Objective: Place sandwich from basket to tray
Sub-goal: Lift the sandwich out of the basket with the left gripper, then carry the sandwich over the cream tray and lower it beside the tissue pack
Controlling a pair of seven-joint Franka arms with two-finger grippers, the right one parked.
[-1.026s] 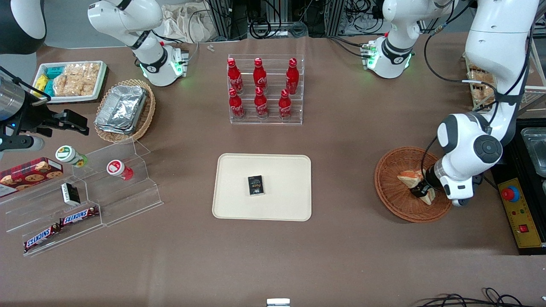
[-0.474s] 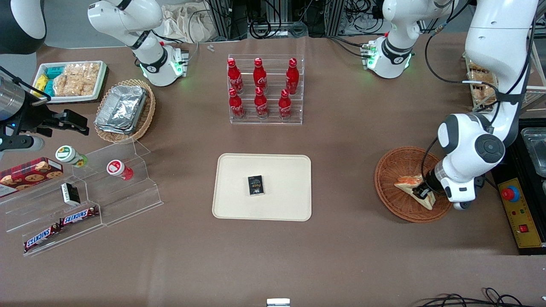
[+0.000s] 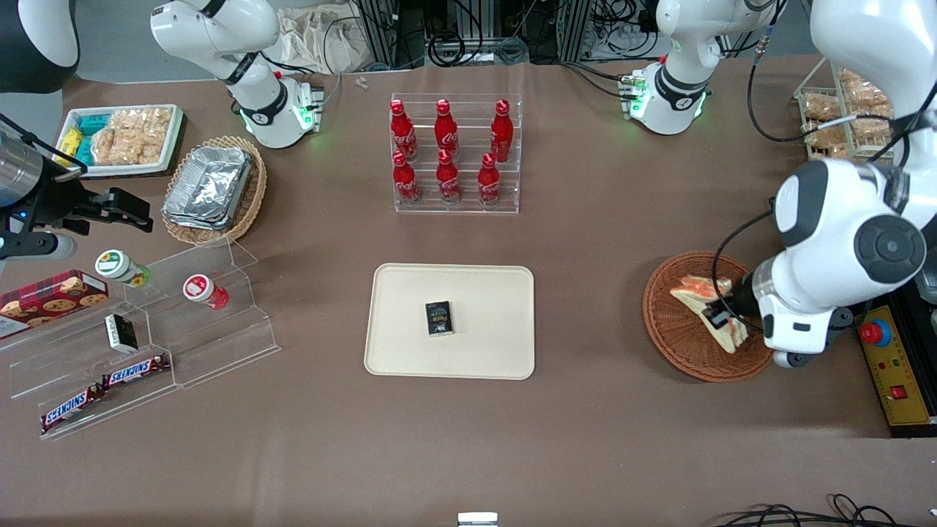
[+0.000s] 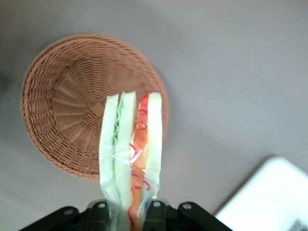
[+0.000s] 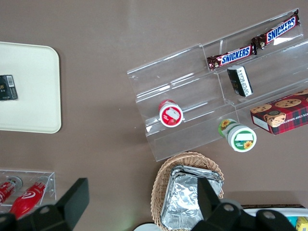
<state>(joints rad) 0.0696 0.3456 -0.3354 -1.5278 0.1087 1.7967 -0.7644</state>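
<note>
Gripping the sandwich (image 3: 708,306), the gripper (image 3: 721,319) jaws hang above the basket (image 3: 677,344); the tray (image 3: 410,351) (cream) holds a small dark box (image 3: 438,318).

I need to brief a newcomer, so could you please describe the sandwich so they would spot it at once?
Find the round reddish-brown basket at the working arm's end of the table. Held just above it, in the shut gripper, is the sandwich: a pale triangular bread wedge with orange-pink and green filling, the only food there.

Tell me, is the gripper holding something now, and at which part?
Yes. The gripper, above the basket, holds the sandwich, its fingers clamped on the middle of the wedge.
</note>
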